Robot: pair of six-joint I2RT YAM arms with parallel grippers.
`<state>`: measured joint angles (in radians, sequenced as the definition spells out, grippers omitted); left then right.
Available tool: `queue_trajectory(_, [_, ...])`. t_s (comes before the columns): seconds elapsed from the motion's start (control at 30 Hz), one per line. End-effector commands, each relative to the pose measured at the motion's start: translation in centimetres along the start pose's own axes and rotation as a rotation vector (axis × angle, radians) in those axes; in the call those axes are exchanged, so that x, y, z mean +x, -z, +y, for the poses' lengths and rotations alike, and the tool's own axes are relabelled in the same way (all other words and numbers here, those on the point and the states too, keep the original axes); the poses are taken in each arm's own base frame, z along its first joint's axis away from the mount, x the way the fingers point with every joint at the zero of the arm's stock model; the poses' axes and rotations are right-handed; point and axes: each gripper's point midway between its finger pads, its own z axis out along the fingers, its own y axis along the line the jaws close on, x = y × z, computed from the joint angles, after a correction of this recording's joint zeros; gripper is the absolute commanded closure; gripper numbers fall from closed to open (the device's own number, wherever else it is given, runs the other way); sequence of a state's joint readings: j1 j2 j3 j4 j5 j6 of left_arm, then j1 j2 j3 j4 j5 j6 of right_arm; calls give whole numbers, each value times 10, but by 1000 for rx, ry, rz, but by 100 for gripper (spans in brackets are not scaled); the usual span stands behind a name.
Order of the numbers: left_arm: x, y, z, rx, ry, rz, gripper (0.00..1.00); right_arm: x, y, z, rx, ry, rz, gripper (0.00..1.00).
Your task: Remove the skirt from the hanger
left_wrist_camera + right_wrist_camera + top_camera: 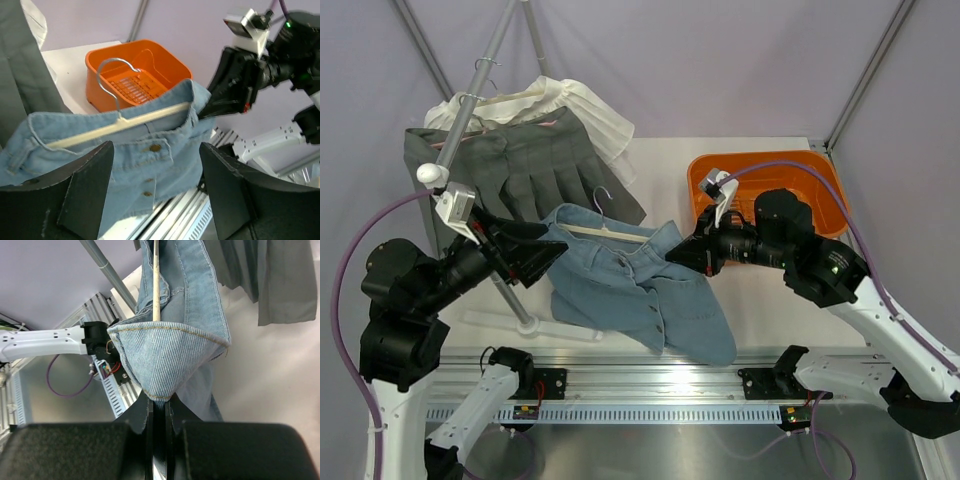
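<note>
I see the skirt (640, 290) hanging just beside the basket (760, 157), held up off the table at its waistband. My right gripper (160, 410), on the basket side, is pinched tight on the waistband's corner. My left gripper (156, 150), on the side away from the basket, has its jaws wide apart with the other end between them, clamping nothing, and the hanger (120, 125) is threaded through the waistband.

The top external view looks steeply down from behind over the whole table (770, 310). The left wrist camera faces rightward, close to the denim skirt (150, 165). The right wrist camera faces leftward, even nearer, and both share its hanger (125, 122).
</note>
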<state>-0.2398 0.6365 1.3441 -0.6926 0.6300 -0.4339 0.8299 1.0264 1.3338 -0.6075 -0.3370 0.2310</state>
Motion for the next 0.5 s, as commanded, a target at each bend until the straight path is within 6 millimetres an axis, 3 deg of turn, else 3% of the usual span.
queue_trajectory(0.0, [-30,-10,7,-30,-45,-115,30,-26,17,20,-66,-40,-113,100])
queue_trajectory(0.17, [-46,1,6,-78,-110,-168,27,-23,28,22,-60,-72,-144,100])
queue_trajectory(0.2, [-44,3,8,-92,-122,-158,21,-22,29,18,-38,-78,-144,100])
queue_trajectory(0.27, [-51,11,2,-93,-191,-174,17,-22,33,18,-29,-81,-152,100])
queue_trajectory(0.37, [-63,20,-27,15,-259,-237,2,-22,36,16,-14,-87,-161,100])
queue_trajectory(0.4, [-76,22,-43,84,-298,-290,1,-23,37,16,-7,-90,-167,100])
queue_trajectory(0.47, [-77,22,-70,242,-273,-292,1,-25,39,15,0,-93,-172,100])
